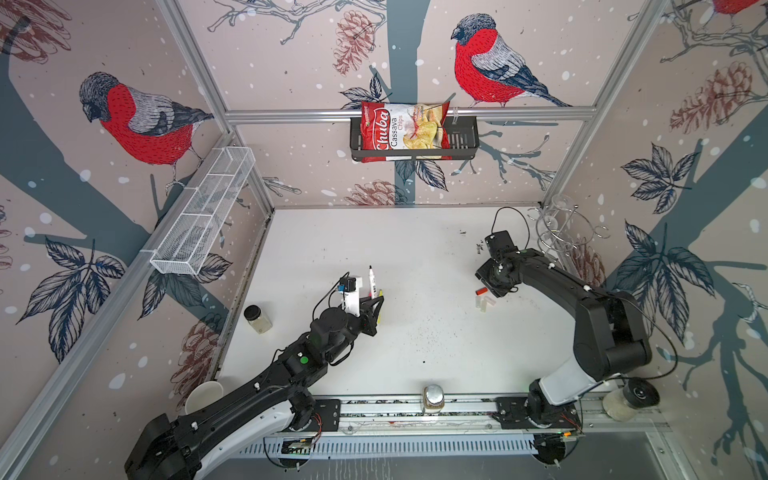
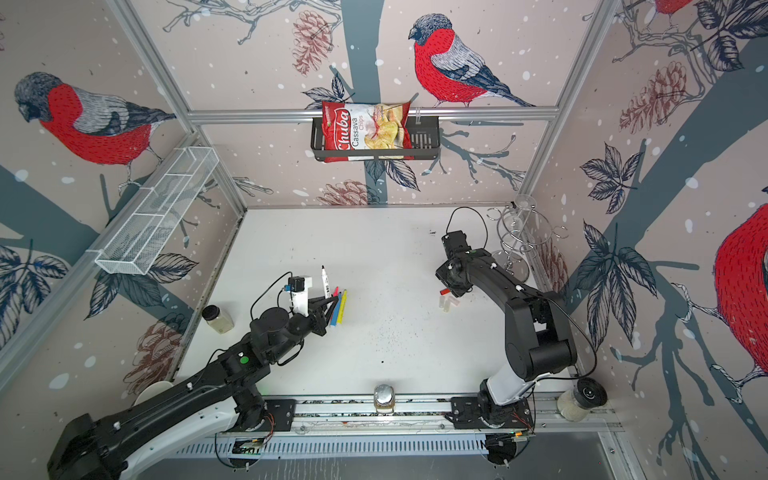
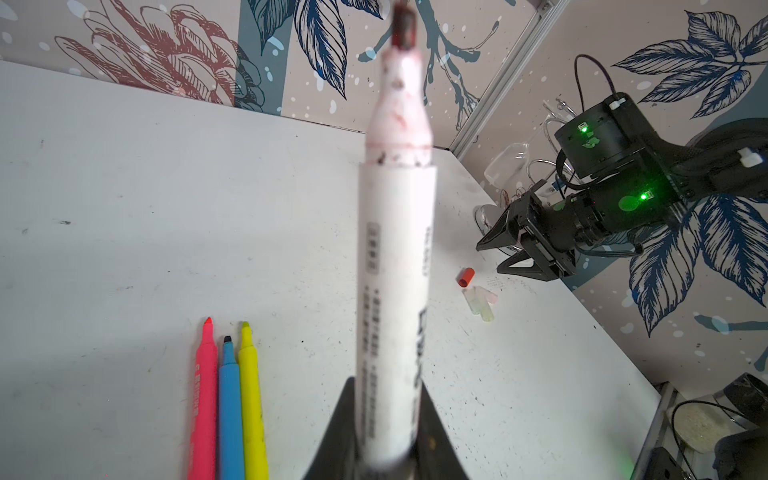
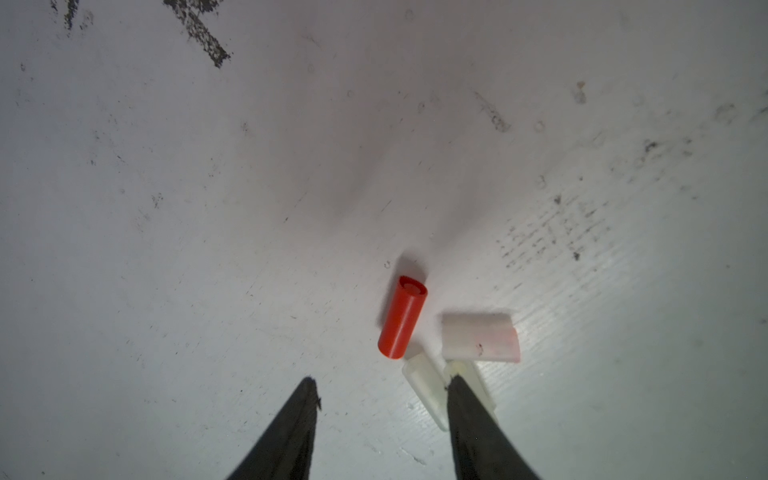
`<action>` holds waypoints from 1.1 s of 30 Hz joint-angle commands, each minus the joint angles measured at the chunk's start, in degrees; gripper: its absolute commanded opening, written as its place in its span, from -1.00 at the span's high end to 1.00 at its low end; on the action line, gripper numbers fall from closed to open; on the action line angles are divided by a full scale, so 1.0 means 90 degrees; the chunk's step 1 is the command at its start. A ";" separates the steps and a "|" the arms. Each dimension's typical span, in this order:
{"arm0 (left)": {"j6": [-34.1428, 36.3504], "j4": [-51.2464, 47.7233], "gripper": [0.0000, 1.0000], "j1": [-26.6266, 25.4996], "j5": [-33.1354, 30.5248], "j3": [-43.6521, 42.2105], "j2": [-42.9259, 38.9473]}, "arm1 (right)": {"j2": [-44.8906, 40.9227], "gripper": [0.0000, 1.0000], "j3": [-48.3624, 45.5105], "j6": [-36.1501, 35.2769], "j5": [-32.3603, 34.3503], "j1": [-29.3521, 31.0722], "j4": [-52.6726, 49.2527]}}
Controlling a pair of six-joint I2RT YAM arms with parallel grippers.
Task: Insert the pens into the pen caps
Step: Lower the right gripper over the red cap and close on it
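Progress stands at zero of four: no pen carries a cap.

Held item: the white-barrelled marker (image 3: pixel 395 249), red at the tip, is clenched at its rear end by the left jaws. It sits left of centre, raised off the tabletop (image 1: pixel 415 353) as far as the views show, with its tip pointing up.

Loose pens: the pink pen (image 3: pixel 206 395), blue pen (image 3: pixel 230 407) and yellow pen (image 3: pixel 251 395) lie side by side and touching on the tabletop, just right of the left jaws. All three tips are bare and point far.

Caps: the red cap (image 4: pixel 402 318) lies on its side right of centre, well apart from the pens. The three translucent caps (image 4: pixel 480 336) form a loose cluster just beside it, on its near side.

Right jaws: parted, with nothing between them, low over the cluster. The red cap lies ahead of the tips, not in the gap. One tip overlaps a translucent cap in the right wrist view; contact cannot be confirmed.

Remaining work, as judged: the red cap is the likely match for the marker in hand. It has yet to be grasped, brought to the tip and pushed on. The same cycle then applies to the three loose pens.

Legible writing: the chips bag (image 1: pixel 405 126) in the black wall basket (image 1: pixel 463 141) on the far wall reads "Chuba Cassava Chips". The print on the marker barrel and on the pink pen is too blurred to read.
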 commanded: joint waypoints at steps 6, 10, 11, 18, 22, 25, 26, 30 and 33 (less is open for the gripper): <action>-0.0010 0.0073 1.00 0.0006 -0.0130 -0.0009 -0.0035 | 0.0355 0.09 0.0002 -0.0053 -0.0119 -0.0015 0.0232; -0.0008 0.0057 1.00 0.0006 -0.0150 -0.0008 -0.0050 | 0.0490 0.09 0.0025 -0.0069 -0.0128 -0.0018 0.0242; 0.0001 0.0054 1.00 0.0006 -0.0151 -0.0008 -0.0059 | 0.0502 0.08 0.0028 -0.0072 -0.0110 -0.0018 0.0244; 0.0004 0.0058 1.00 0.0008 -0.0170 -0.0012 -0.0049 | 0.0753 0.12 -0.0031 -0.0116 -0.0188 -0.0175 0.0326; 0.0009 0.0036 1.00 0.0006 -0.0206 -0.0022 -0.0077 | 0.0781 0.16 -0.0078 -0.0113 -0.0225 -0.0174 0.0412; 0.0013 0.0036 1.00 0.0006 -0.0204 -0.0016 -0.0089 | 0.0790 0.17 -0.0091 -0.0102 -0.0227 -0.0166 0.0451; 0.0031 0.0029 1.00 0.0006 -0.0210 -0.0007 -0.0095 | 0.0801 0.18 -0.0081 -0.0103 -0.0218 -0.0174 0.0450; 0.0049 0.0009 1.00 0.0006 -0.0218 0.0030 -0.0086 | 0.0883 0.22 -0.0043 -0.0126 -0.0217 -0.0177 0.0449; 0.0062 -0.0010 1.00 0.0008 -0.0231 0.0051 -0.0096 | 0.0910 0.22 -0.0031 -0.0100 -0.0191 -0.0177 0.0432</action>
